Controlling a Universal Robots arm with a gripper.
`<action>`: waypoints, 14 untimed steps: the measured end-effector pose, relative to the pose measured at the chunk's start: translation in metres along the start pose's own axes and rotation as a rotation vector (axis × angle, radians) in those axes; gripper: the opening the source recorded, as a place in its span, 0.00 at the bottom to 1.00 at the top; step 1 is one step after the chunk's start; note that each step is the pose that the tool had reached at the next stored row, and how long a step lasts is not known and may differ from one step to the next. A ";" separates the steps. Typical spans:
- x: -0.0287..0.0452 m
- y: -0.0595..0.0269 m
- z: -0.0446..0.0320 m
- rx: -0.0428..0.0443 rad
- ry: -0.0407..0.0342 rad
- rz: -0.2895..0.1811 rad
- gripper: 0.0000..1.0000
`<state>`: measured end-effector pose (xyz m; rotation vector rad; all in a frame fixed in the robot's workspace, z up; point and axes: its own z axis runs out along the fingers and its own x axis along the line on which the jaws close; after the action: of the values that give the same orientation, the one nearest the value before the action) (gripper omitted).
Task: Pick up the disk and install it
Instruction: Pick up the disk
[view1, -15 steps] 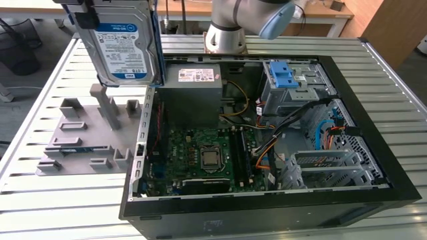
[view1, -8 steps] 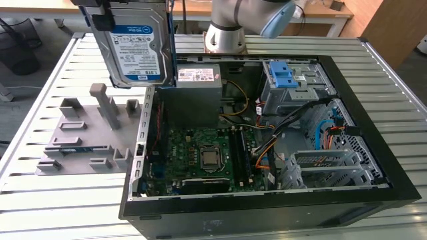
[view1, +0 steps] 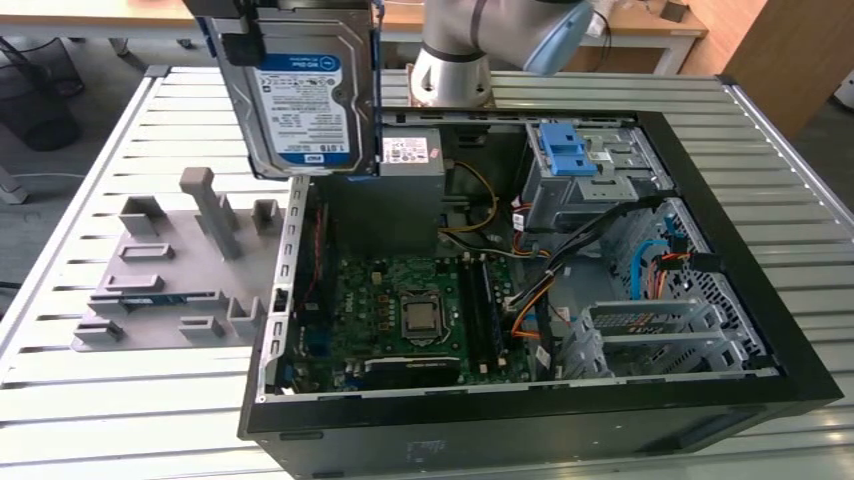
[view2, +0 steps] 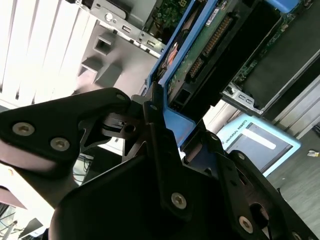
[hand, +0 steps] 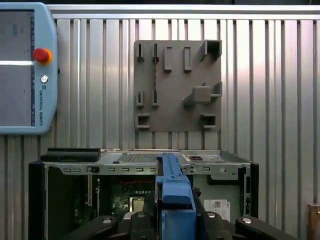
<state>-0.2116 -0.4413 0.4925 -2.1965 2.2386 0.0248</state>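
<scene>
The disk (view1: 304, 95) is a silver drive with a white-and-blue label and blue rails. It hangs upright in the air over the back left corner of the open computer case (view1: 747, 370) in the exterior view. My gripper (view1: 267, 20) is shut on its upper end. In the second wrist view the black fingers (view2: 152, 107) clamp the blue rail, and the disk's (view2: 200, 55) green circuit board and connector face the camera. In the first wrist view the disk's (hand: 172, 192) blue edge stands between the gripper (hand: 172, 222) links, above the case (hand: 140, 159).
A grey fixture plate (view1: 160, 270) with upright holders lies on the slatted table at the exterior view's left. Inside the case are the motherboard (view1: 414, 310), a grey power-supply box (view1: 400, 190), cables and a drive cage with blue latch tabs (view1: 577, 152). A teach pendant (hand: 25, 65) lies on the table.
</scene>
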 end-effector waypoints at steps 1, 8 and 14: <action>0.0003 -0.0030 0.0000 0.0000 0.0000 0.000 0.36; 0.0026 -0.0302 -0.0002 -0.0001 -0.0001 0.000 0.36; 0.0037 -0.0525 -0.0005 -0.0001 0.0001 0.000 0.36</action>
<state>-0.1592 -0.4460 0.4926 -2.1966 2.2387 0.0248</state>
